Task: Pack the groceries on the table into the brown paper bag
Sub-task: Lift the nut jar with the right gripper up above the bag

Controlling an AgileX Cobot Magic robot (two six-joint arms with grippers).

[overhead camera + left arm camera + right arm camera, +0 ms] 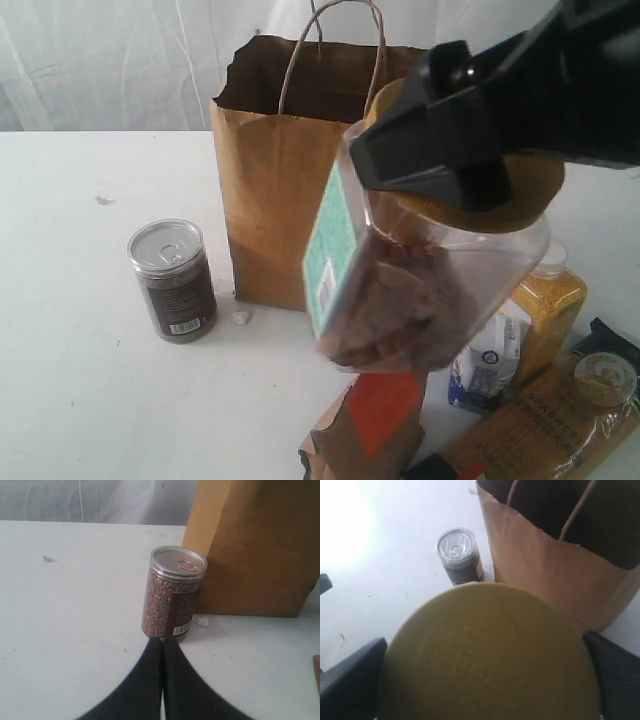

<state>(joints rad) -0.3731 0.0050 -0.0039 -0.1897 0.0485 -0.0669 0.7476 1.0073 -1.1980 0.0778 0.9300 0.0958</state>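
Note:
My right gripper (455,165) is shut on the tan lid (490,655) of the clear jar (420,290). It holds the jar tilted in the air in front of the brown paper bag (275,200), below the bag's open rim. The bag stands upright on the table (80,400). Left of the bag stands the dark can (172,280) with its silver pull-tab lid. In the left wrist view my left gripper (161,642) is shut and empty, its tips well away from the can (175,595). The left gripper does not show in the exterior view.
The brown pouch (370,430), white-blue carton (487,365), yellow bottle (548,310) and spaghetti packet (540,430) lie together at the front right, under the raised jar. A small pale crumb (240,317) sits between can and bag. A white curtain hangs behind.

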